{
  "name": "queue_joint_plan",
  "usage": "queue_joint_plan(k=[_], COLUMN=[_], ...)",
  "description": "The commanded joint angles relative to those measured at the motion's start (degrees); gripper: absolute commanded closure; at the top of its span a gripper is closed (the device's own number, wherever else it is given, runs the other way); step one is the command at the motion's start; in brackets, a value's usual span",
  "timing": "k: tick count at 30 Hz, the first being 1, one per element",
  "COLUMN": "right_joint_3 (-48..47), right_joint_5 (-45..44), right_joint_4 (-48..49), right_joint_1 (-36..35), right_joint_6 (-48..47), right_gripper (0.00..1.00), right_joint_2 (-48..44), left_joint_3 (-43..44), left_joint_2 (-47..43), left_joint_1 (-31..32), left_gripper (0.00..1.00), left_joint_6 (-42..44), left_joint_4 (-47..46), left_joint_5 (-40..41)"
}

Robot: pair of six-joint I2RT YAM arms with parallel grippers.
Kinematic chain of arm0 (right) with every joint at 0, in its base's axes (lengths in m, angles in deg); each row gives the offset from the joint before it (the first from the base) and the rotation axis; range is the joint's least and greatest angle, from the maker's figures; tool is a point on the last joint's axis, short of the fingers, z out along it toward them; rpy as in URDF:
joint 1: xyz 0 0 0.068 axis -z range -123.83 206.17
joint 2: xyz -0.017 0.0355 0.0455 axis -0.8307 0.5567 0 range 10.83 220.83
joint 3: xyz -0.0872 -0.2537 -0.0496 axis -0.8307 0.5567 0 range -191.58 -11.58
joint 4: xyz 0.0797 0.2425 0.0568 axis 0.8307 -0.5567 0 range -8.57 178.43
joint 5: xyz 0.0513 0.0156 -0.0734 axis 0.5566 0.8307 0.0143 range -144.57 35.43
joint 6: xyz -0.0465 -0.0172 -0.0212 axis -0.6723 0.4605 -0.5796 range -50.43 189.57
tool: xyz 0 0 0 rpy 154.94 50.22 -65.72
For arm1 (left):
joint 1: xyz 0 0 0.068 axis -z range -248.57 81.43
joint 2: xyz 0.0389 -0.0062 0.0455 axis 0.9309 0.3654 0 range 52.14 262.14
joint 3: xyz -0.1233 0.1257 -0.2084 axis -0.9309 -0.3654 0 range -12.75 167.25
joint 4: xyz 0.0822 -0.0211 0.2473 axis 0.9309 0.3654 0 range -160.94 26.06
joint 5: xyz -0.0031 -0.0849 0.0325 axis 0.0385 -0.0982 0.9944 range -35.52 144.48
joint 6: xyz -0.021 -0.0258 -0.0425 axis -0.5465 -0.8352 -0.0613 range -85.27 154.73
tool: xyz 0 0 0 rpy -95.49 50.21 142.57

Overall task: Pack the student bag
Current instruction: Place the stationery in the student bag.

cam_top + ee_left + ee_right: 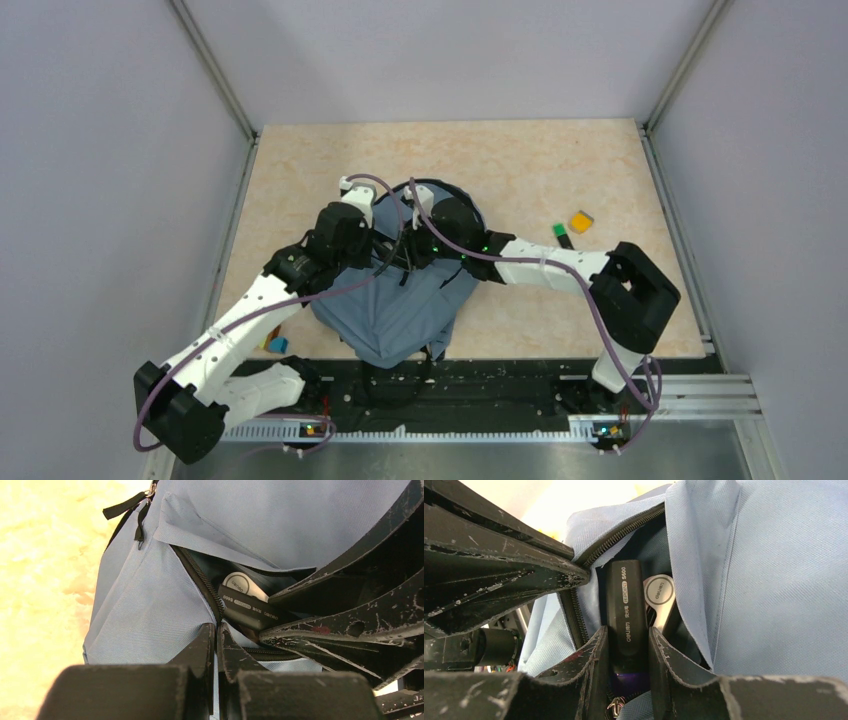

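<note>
Your right claw [628,632] pinches the black marker [624,595], its long axis pointing straight up-frame into the open zip mouth of the student bag [400,310] lying mid-worktop [520,160], whose lip your left claw [216,629] grips, pressed together.

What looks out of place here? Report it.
Nothing spilled or damaged. Oddest: coloured blocks lie loose on the table, outside the student bag. The left end effector pinches the pocket edge; the right end effector holds a black device only partly inside.
</note>
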Motion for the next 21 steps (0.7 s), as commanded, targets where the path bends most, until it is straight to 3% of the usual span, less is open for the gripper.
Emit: queue_joint_plan(k=[1,5,12,21], right_joint_3=[-4.12,-5.02,-5.69,-3.97], right_joint_5=[4.48,5.39,4.49,2.62], right_joint_4=[-3.06,-3.19,-3.85,-4.78], right_joint_1=[-1.82,-1.83,-1.83,-1.97], right_joint_6=[-1.1,-0.91,-1.27,-2.88], right_gripper=[1.0,1.0,0.69,0.54], right_joint_2=[1.64,2.79,1.84,-1.72], left_joint_3=[0.14,0.14,0.14,0.15], left_joint_2=[-1.46,-1.28,-1.28,-1.37], left_joint_1=[-0.77,-0.68,-0.69,-0.72], left_gripper=[1.0,1.0,1.0,1.0], left_joint_6=[0.4,0.44,0.49,0.49], left_joint_4=[-3.48,-3.54,-3.53,-3.41], left_joint_5=[2.16,2.04,2.11,2.14])
